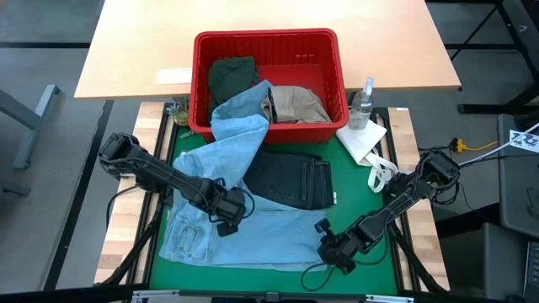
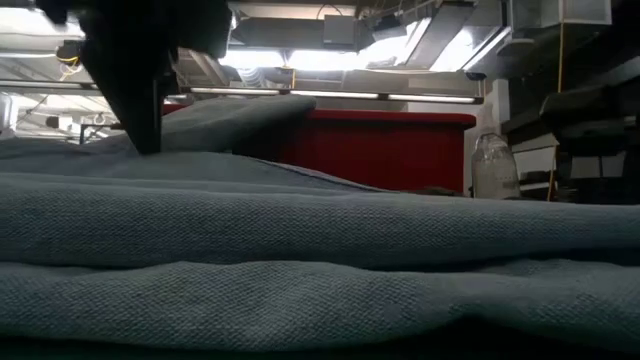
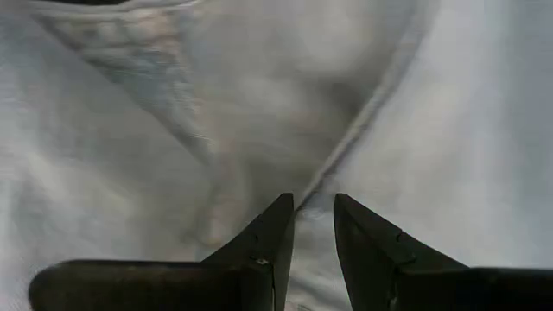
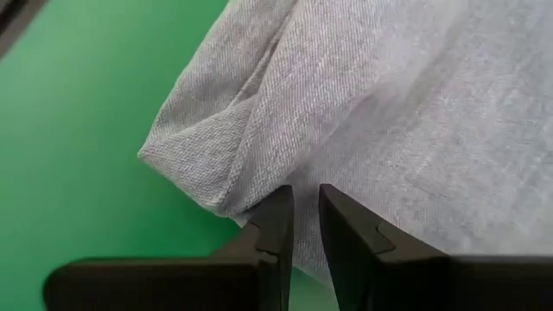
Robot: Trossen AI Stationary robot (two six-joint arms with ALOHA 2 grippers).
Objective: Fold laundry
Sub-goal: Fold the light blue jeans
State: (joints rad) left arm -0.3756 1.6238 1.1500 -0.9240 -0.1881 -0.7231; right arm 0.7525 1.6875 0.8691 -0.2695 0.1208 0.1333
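In the lower part of the high view I see the large light blue denim garment (image 1: 221, 220) lying spread on the green table mat (image 1: 362, 189). My right gripper (image 1: 335, 250) stands at its lower right corner, and its wrist view shows the fingers (image 4: 272, 226) nearly together, pinching the folded fabric edge. My left gripper (image 1: 227, 210) rests on the middle of the same denim; its fingers (image 3: 275, 231) stand narrowly apart with a seam between them, but I cannot tell if they really grip it. A little higher, the folded dark navy jeans (image 1: 290, 178) lie on the mat beside the denim. At the top, the red plastic basket (image 1: 268, 42) still holds a dark olive green piece (image 1: 231, 77) and a beige khaki piece (image 1: 296, 103). I judge the task is at an early stage: one garment folded, three left.
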